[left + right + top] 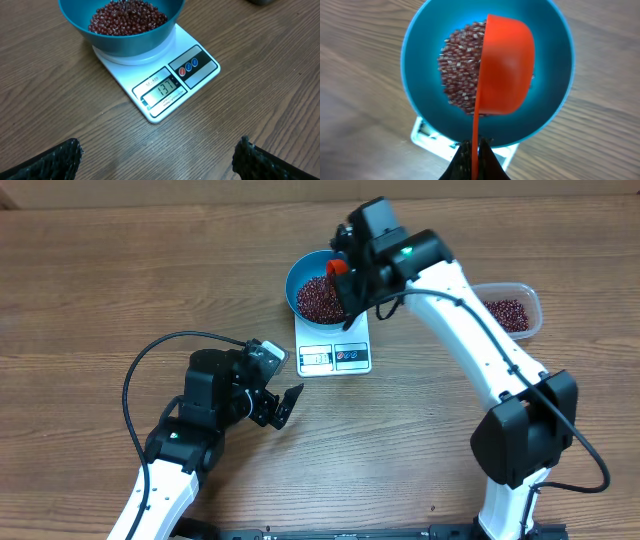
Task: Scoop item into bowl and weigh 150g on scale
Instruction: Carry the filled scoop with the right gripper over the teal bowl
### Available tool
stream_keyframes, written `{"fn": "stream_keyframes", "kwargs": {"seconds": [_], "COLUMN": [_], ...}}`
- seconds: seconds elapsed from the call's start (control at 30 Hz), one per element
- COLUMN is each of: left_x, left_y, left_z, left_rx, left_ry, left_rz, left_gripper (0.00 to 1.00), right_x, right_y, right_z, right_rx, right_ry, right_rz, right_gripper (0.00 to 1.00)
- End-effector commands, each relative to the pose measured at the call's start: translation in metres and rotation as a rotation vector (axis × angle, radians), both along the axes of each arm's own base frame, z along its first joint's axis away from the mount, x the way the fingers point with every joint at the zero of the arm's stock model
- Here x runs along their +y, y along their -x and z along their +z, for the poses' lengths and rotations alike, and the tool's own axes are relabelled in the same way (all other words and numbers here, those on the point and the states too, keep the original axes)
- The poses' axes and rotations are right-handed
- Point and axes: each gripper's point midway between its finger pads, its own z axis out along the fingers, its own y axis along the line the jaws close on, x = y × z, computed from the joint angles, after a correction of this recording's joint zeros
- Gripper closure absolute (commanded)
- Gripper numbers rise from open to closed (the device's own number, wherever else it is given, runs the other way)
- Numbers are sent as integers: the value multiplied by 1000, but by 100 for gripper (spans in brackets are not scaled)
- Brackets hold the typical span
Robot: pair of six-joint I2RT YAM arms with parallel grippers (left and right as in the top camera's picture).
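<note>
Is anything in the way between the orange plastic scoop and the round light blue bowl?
Nothing visible. The right gripper holds the orange plastic scoop tipped directly over the round light blue bowl, above the small dark red beans heaped inside.

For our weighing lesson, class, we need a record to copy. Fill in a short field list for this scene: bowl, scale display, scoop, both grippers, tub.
bowl: light blue, on the scale, holding red beans
scale display: seems to read 137
scoop: orange, tipped over the bowl
right gripper: shut on the scoop handle
left gripper: open, empty, near the scale
tub: clear, beans inside, on the right arm's side
</note>
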Motion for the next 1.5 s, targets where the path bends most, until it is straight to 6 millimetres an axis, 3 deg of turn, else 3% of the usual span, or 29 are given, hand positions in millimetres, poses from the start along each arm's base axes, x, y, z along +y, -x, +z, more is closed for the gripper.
{"fn": "stream_keyframes", "kwargs": {"seconds": [0.0, 0.23, 0.43, 0.73, 0.93, 1.03, 1.17, 1.33, 1.47], "left_x": [1, 1, 1, 1, 1, 1, 1, 1, 1], "left_y": [-1, -1, -1, -1, -1, -1, -1, -1, -1], "left_z": [-2, -2, -2, -2, -2, -2, -2, -2, -2], "left_rx": [10, 10, 10, 10, 10, 10, 10, 10, 10], "left_ry": [4, 4, 4, 4, 4, 4, 4, 4, 4], "left_rz": [12, 12, 12, 12, 12, 12, 12, 12, 12], "left_gripper": [1, 1, 0, 0, 0, 0, 1, 0, 0], "right_x": [-14, -11, -9, -2, -14, -27, -61, -120, -169], "right_y": [-15, -11, -9, -10, -14, -17, -22, -20, -15], "right_z": [14, 30, 33, 30, 42, 59, 81, 97, 95], "right_rx": [-158, -313, -336, -296, -233, -210, -196, -141, -88], "right_ry": [204, 416, 443, 351, 194, 78, -24, -121, -133], "right_rz": [-69, -93, -94, -72, -80, -94, -148, -247, -351], "right_gripper": [96, 96, 96, 96, 96, 96, 96, 96, 96]}}
